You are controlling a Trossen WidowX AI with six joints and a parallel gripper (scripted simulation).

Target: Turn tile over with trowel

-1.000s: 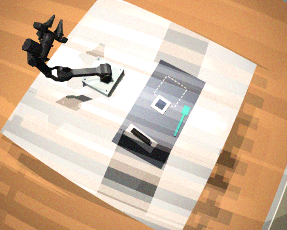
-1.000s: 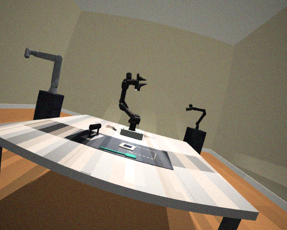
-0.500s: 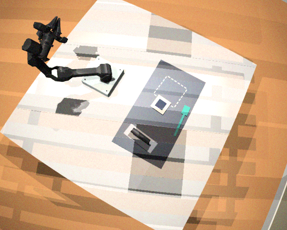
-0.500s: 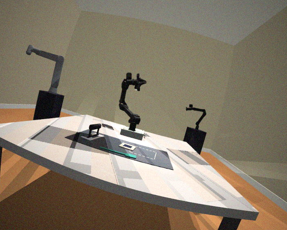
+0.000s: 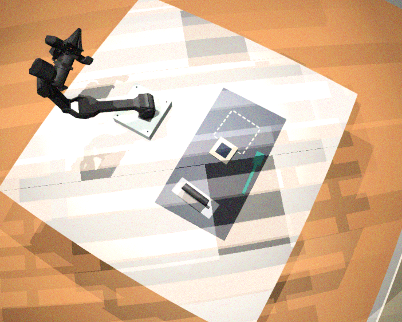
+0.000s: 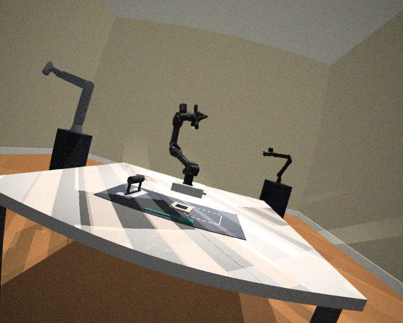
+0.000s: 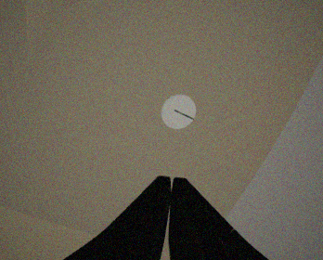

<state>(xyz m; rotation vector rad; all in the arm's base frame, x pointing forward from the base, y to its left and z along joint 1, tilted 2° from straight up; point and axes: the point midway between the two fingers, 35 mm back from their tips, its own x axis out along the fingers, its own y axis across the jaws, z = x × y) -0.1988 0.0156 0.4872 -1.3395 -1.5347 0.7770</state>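
Observation:
The square tile [image 5: 223, 150] [image 6: 181, 207] lies flat on the dark mat [image 5: 228, 98] [image 6: 233, 227], its cream border and dark centre square facing up. It overlaps one side of the dashed outline [image 5: 232, 111] [image 6: 221, 214] and lies mostly outside it. The trowel, a pale flat plate with a raised black bar handle [image 5: 195, 194] [image 6: 135, 179], stands at the mat's other end. My gripper [image 5: 79, 29] [image 6: 206, 116] [image 7: 170, 188] is shut and empty, its tips almost together. It is high up, far from tile and trowel, facing away from them.
A teal long-handled tool with a square blade [image 5: 259, 158] [image 6: 185, 220] lies along the mat's edge beside the tile. My arm's base plate [image 5: 158, 123] [image 6: 186, 189] is on the table near the mat. Two other arms [image 6: 82, 103] [image 6: 284, 166] stand on black pedestals beyond the table.

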